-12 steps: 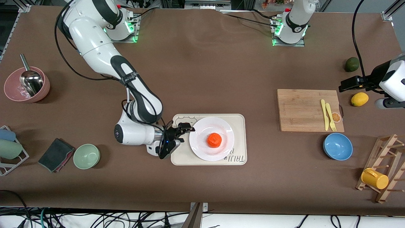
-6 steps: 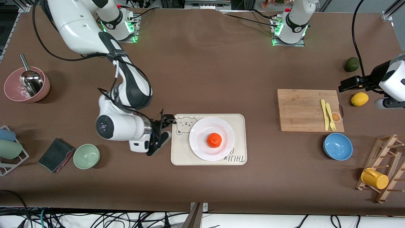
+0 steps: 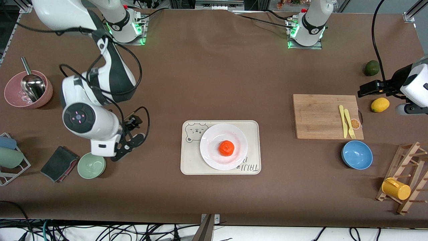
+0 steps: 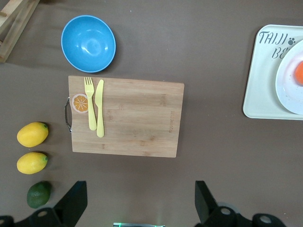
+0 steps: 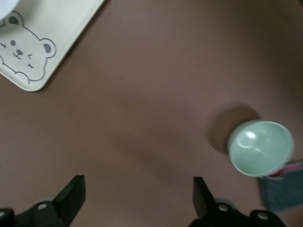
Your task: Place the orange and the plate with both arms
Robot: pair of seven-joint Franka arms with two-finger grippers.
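Observation:
The orange (image 3: 226, 148) lies in the middle of the white plate (image 3: 209, 140), which rests on the cream bear tray (image 3: 252, 134). Nothing holds either. My right gripper (image 3: 136, 130) is open and empty, up over bare table between the tray and the green bowl (image 3: 91, 165); its view shows its open jaws (image 5: 137, 198) above the brown cloth. My left gripper (image 3: 367, 89) is open and empty, high over the left arm's end of the table; it waits. Its view (image 4: 137, 201) shows the plate (image 4: 286, 90) and orange (image 4: 299, 73) at the edge.
A wooden cutting board (image 3: 321, 113) carries a yellow fork and knife (image 3: 347, 121). A blue bowl (image 3: 357, 154), a lemon (image 3: 380, 104), a green fruit (image 3: 371, 68) and a rack with a yellow cup (image 3: 396, 189) are near it. A pink bowl with a scoop (image 3: 28, 89) and a dark cloth (image 3: 59, 163) lie at the right arm's end.
My right gripper has drawn back from the plate's rim toward the right arm's end and risen. The plate, orange and left arm have not moved.

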